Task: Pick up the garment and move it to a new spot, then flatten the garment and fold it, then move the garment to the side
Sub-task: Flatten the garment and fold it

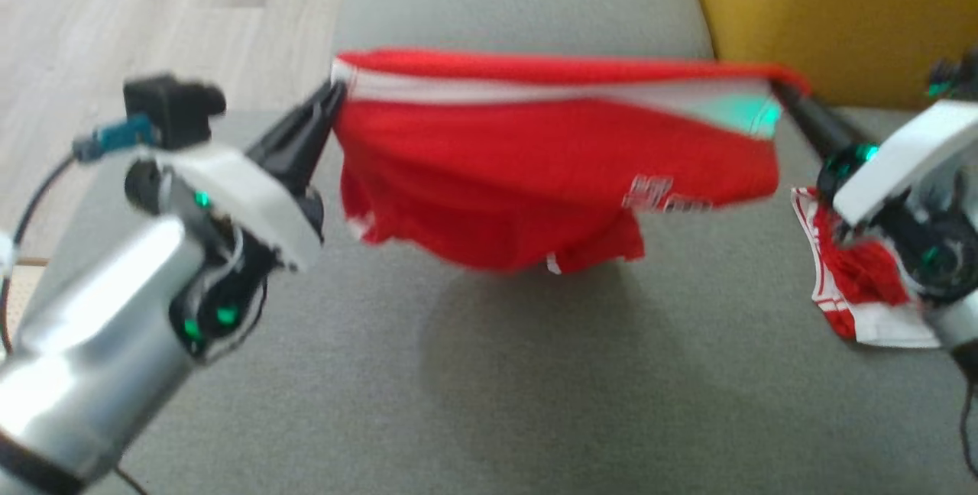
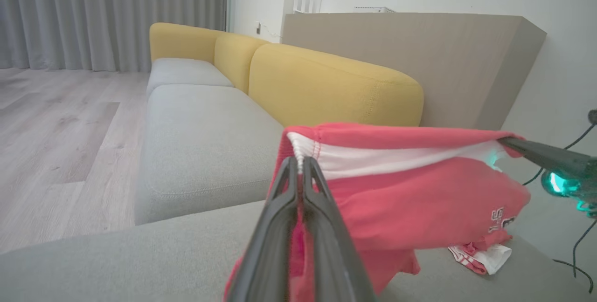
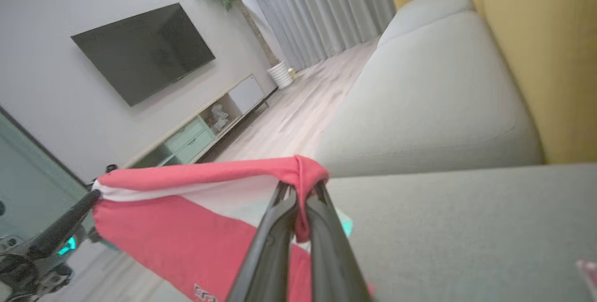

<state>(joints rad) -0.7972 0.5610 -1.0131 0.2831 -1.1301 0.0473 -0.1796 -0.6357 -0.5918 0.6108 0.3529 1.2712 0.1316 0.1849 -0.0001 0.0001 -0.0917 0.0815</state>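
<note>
Red garment [image 1: 550,174] held taut; right wrist view shows television [image 3: 144,52]

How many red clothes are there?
2. One red garment hangs stretched between the left end effector and right end effector; one red-and-white garment lies crumpled on the sofa seat.

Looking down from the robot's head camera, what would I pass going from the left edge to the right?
wooden floor → left hand → red garment, stretched in the air between the two hands → right hand
</note>
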